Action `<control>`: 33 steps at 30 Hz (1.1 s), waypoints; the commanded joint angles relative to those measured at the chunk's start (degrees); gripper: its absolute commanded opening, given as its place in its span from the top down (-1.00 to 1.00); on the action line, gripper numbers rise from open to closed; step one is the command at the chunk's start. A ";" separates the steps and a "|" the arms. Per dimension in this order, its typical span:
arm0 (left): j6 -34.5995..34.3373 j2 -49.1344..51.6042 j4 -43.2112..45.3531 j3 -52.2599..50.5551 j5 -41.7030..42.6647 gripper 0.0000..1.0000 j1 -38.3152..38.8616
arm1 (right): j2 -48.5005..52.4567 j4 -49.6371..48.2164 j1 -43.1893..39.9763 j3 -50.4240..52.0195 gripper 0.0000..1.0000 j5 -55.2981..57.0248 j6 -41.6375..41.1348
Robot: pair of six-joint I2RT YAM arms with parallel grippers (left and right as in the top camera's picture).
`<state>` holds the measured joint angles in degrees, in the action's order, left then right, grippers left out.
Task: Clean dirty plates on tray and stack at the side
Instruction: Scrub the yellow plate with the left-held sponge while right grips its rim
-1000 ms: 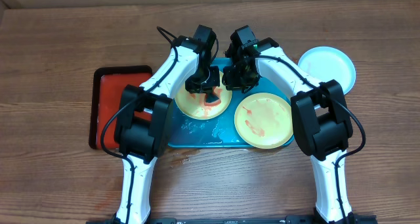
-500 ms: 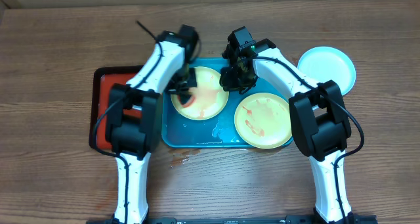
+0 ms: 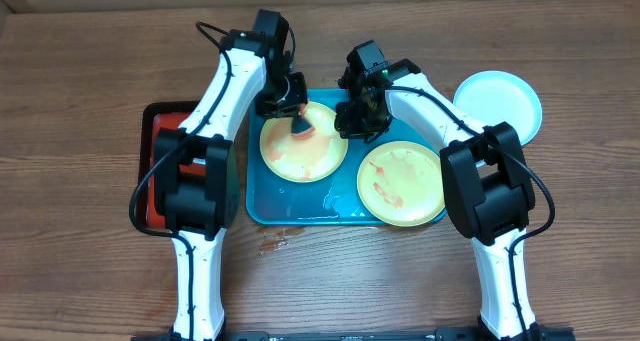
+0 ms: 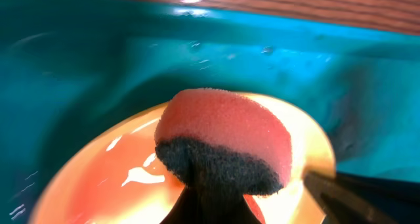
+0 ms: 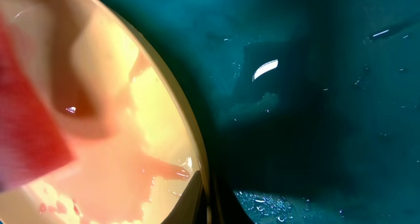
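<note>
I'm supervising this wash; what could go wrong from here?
1. The right claw pinches only the rim of the yellow plate; pressure from the sponge in the left claw might tip or slide it.
2. The tray is wet, and a wet patch already sits on the table; more may spill.

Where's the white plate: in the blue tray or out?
Out. The white plate sits on the wooden table, right of the tray; both yellow-green plates rest on it.
</note>
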<state>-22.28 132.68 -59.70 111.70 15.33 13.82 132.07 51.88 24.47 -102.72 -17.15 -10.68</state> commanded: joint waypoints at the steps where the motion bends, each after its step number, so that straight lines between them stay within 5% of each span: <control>1: 0.87 1.09 1.70 -4.42 1.73 0.92 1.09 | 0.50 0.04 -0.37 1.14 0.93 2.05 -0.02; 10: 0.24 1.03 -5.16 -5.11 -19.71 0.92 -0.94 | 0.50 0.00 -0.37 1.14 0.93 2.08 -0.02; 18: -1.20 0.98 -17.16 7.61 -25.88 0.92 -3.04 | 0.50 -0.42 -0.37 1.14 0.93 2.10 0.00; 25: -2.47 0.28 -22.16 16.61 -13.70 0.92 -2.49 | 0.50 -0.24 -0.35 1.14 0.93 3.78 -0.02; 33: -0.66 0.42 -17.51 5.86 -5.57 0.92 1.92 | 0.50 -0.24 -0.37 1.14 0.93 3.80 -0.02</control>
<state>-23.79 133.34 -78.54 122.02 5.72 13.47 132.07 51.55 24.51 -102.63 -16.58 -10.50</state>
